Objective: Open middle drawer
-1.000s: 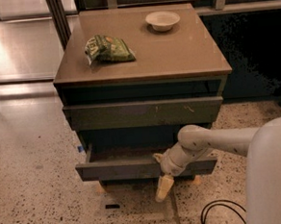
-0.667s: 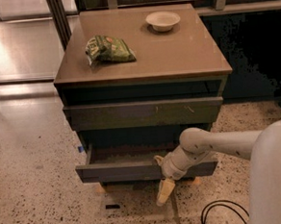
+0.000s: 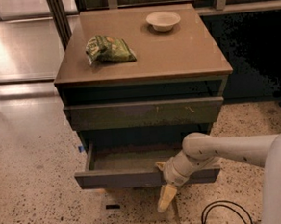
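The middle drawer (image 3: 121,178) is a wide, shallow dark grey drawer. It stands pulled out from the cabinet, and its grey-brown floor (image 3: 129,158) shows. A small blue tag (image 3: 80,148) sits at its left end. My gripper (image 3: 165,184) is at the drawer's front panel, right of its middle, on the end of my white arm (image 3: 220,149), which reaches in from the right. A pale yellow part of the gripper hangs below the panel's lower edge. Above the open drawer is the shut top drawer front (image 3: 145,113), which has pale scratch marks.
A green snack bag (image 3: 108,48) and a white bowl (image 3: 163,21) lie on the cabinet top (image 3: 175,58). A black cable (image 3: 225,214) loops on the speckled floor at the front right. A metal frame post (image 3: 59,18) stands behind the cabinet at the left.
The middle drawer has slid a little further out towards the camera, and my gripper has moved with its front panel.
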Controlling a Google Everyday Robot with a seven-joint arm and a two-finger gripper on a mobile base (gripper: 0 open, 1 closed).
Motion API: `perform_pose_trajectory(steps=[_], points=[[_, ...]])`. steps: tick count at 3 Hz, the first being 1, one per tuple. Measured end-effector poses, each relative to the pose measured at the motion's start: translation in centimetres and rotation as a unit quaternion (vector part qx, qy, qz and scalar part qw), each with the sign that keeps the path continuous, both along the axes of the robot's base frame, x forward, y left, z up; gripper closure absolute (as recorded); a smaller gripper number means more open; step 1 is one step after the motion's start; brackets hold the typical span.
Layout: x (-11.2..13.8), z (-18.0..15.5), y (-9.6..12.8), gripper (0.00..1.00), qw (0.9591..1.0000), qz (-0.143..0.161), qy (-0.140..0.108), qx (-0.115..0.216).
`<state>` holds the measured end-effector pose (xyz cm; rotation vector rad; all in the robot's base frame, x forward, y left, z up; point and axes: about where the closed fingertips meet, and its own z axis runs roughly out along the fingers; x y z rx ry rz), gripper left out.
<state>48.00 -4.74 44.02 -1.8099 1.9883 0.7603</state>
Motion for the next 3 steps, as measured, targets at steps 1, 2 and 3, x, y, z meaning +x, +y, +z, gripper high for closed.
perform_pose_trajectory(steps=[1, 2, 3], points=[[-0.9, -0.8, 0.2, 0.0, 0.9999, 0.002, 0.007, 0.011], [-1.1, -0.6, 0.2, 0.0, 0.9999, 0.001, 0.009, 0.012], [-3.1, 0.3, 0.4, 0.0, 0.9997, 0.004, 0.021, 0.015]])
